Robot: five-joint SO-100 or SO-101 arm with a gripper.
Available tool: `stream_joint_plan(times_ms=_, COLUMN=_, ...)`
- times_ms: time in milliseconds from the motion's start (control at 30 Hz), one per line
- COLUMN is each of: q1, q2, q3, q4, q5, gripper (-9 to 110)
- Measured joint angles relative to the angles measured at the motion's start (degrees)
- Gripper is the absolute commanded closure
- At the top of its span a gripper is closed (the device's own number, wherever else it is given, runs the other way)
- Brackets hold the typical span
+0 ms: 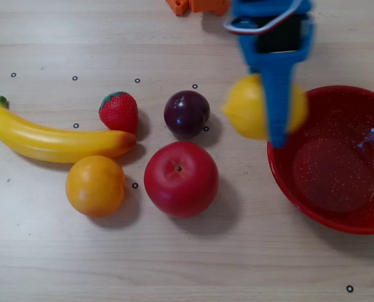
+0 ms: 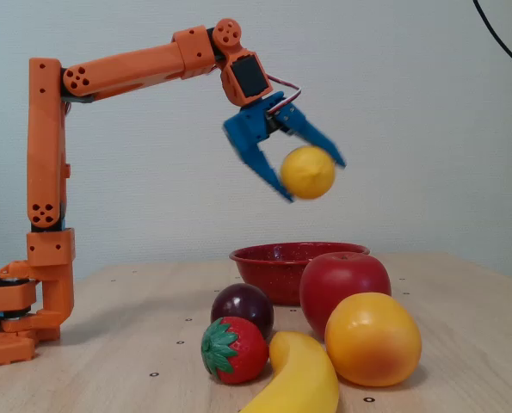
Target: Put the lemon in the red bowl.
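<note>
The lemon (image 1: pixel 251 108) (image 2: pixel 307 172) is a small bright-yellow fruit, held high in the air by my blue gripper (image 1: pixel 276 126) (image 2: pixel 311 179), which is shut on it. In the overhead view it hangs over the left rim of the red bowl (image 1: pixel 337 207), a wide glossy red dish with white speckles at the right of the table. The fixed view shows the lemon well above the red bowl (image 2: pixel 277 256), which stands behind the other fruit. One blue finger (image 1: pixel 276 94) crosses the lemon's top in the overhead view.
Left of the bowl in the overhead view lie a red apple (image 1: pixel 181 178), a dark plum (image 1: pixel 186 113), a strawberry (image 1: pixel 119 112), an orange (image 1: pixel 95 185) and a banana (image 1: pixel 55 141). The orange arm's base (image 2: pixel 15 301) stands at the left of the fixed view.
</note>
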Motion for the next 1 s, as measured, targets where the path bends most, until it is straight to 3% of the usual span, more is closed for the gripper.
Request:
stream_joint_plan(times_ms=367, q1=9.1, q2=-0.1, q3=18.5, q4=-25.0, q5=6.7, gripper=101)
stream_joint_plan(times_ms=667, q1=15.2, q2=-1.1, q3=22.1, q4=-29.2, q5=6.7, gripper=101)
stream_joint_plan(times_ms=867, q1=15.2, q2=-5.0, q3=24.6, q4=-29.3, q5=6.6, gripper=90)
stream_joint_plan(times_ms=1000, q1=15.3, q2=-5.7, q3=24.5, q4=-29.3, q5=6.6, gripper=66)
